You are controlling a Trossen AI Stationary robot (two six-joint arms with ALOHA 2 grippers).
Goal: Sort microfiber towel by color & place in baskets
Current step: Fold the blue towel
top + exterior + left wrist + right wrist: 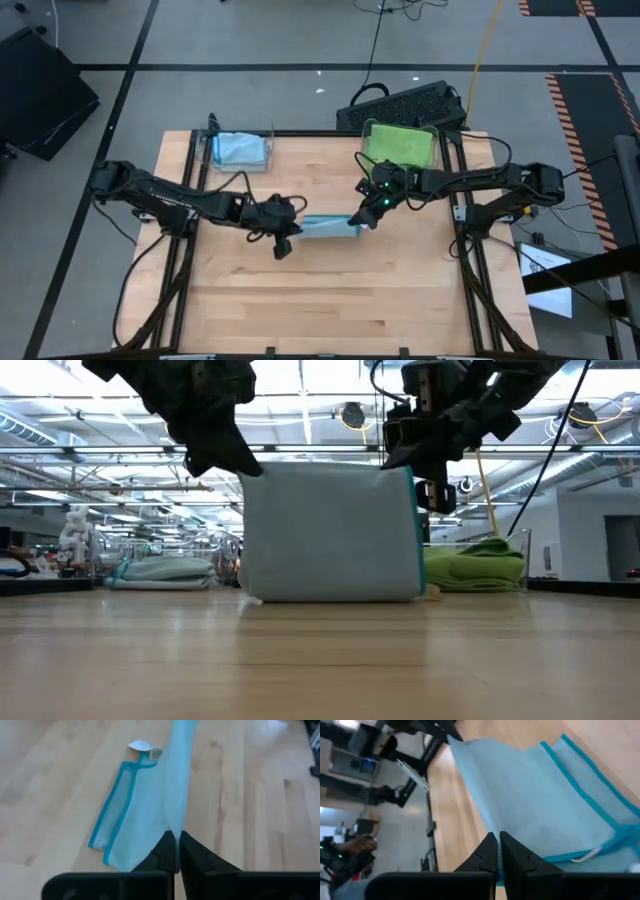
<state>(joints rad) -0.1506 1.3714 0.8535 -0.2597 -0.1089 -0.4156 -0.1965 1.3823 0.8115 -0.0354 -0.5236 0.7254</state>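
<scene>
A light blue microfiber towel (325, 225) with a darker teal hem hangs in the middle of the table between my two grippers. My left gripper (285, 240) is shut on its upper left corner and my right gripper (365, 215) on its upper right corner. In the low view the towel (330, 535) hangs as a broad sheet, its lower edge on the wood. One clear basket (240, 150) at the far left holds blue towels. The other basket (400, 145) at the far right holds a green towel. My left gripper pinches the towel's upper edge (173, 825) at its left end between the two fingers, which slant down from the table's left. The cloth runs taut away from the fingertips; its lower part (125, 815) lies on the table. How many layers are pinched does not show. My right gripper pinches the towel's upper edge (492, 825) at its right end between both fingers, slanting down from the table's right. The cloth spreads away toward my left gripper, fairly taut along the top. The teal-hemmed lower part (600, 800) droops to the table.
A black keyboard-like object (405, 103) lies on the floor behind the green basket. Black frame rails (190, 250) run along the table's left and right sides. Bare wood (320, 300) stretches from the towel to the near edge.
</scene>
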